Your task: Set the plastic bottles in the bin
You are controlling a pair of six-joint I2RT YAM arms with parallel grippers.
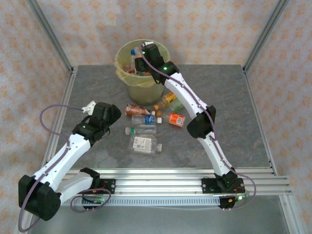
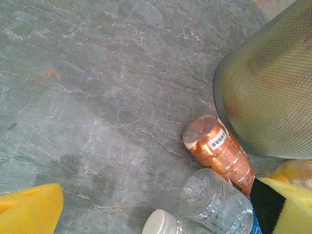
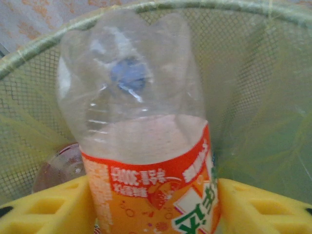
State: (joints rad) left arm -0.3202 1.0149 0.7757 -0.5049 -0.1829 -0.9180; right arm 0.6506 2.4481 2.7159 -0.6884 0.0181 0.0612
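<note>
Bin point(image 1: 139, 90) stands at twelve o'clock on the worktop point(image 1: 234, 107). The right claw point(image 3: 153, 200) hangs over its mouth, flanking an orange-label bottle point(image 3: 146, 122); pinched or loosed, I cannot tell. The drop is in hand, I judge; next, spread fully and withdraw. The top view gives loose bottles point(image 1: 146, 129) at the bin's six o'clock, and the left wrist view the left claw point(image 2: 158, 212), wide and empty.

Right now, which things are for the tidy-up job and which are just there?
For the job:
the bin
orange-label bottle between the fingers of the right gripper, over the bin
loose bottles lying near the bin, like the copper-coloured bottle

Just there:
grey table
metal rails
patterned walls
</note>
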